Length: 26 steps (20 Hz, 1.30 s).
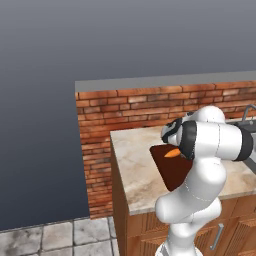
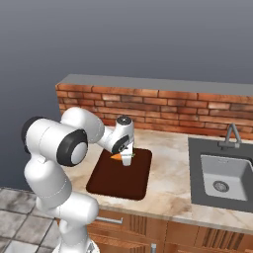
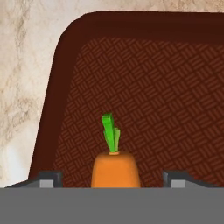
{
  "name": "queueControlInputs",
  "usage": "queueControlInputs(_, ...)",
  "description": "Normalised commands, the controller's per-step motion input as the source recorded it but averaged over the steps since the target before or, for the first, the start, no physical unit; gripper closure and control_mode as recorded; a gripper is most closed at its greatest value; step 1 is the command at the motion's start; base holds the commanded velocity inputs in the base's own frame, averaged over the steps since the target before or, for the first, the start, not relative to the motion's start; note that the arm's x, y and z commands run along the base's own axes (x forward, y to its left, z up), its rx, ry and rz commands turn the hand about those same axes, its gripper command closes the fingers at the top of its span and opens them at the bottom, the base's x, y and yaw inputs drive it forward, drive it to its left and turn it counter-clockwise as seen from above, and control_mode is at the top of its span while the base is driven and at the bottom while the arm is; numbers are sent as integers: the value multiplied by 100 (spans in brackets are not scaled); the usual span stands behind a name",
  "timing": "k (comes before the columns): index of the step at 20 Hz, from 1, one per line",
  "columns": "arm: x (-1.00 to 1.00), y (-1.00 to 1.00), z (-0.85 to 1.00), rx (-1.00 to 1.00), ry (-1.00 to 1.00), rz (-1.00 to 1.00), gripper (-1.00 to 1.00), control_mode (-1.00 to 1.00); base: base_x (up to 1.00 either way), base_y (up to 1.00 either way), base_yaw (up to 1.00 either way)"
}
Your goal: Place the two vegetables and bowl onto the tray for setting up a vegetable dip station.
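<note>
Carrot, small and orange with a green top (image 3: 115, 168), is seen on the flat dark reddish-brown rectangular tray (image 3: 144, 83), between the spread tips of the claw (image 3: 113, 178), apparently released. Cucumber and bowl placement judged outstanding.

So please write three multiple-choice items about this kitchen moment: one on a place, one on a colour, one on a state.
1. Where is the carrot?
A. over the tray
B. in the sink
C. on the floor

2. What colour is the carrot's top?
A. red
B. green
C. white

3. How do the pincer's fingertips stand?
A. pressed on the carrot
B. shut together
C. apart, clear of the carrot

Key: 1 A, the hand view shows tray pattern behind it; 2 B, its leaves are green; 3 C, gaps show on both sides.
</note>
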Motion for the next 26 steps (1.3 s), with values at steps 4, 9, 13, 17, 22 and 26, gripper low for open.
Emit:
queueControlInputs(4, 0, 0, 0, 0, 0, 0, -100, -100, 0, 0, 0)
queueControlInputs(9, -2, -13, 13, 0, -5, 0, -100, -100, 0, 0, 0)
queueControlInputs(13, -11, -21, 43, 0, -7, 0, -100, -100, 0, 0, 0)
queueControlInputs(17, -29, -27, 53, 0, -4, 0, -100, -100, 0, 0, 0)
queueControlInputs(22, -40, -7, 48, -3, -4, 10, -100, -100, 0, 0, 0)
queueControlInputs(26, -49, 0, 46, -5, 0, 18, -100, -100, 0, 0, 0)
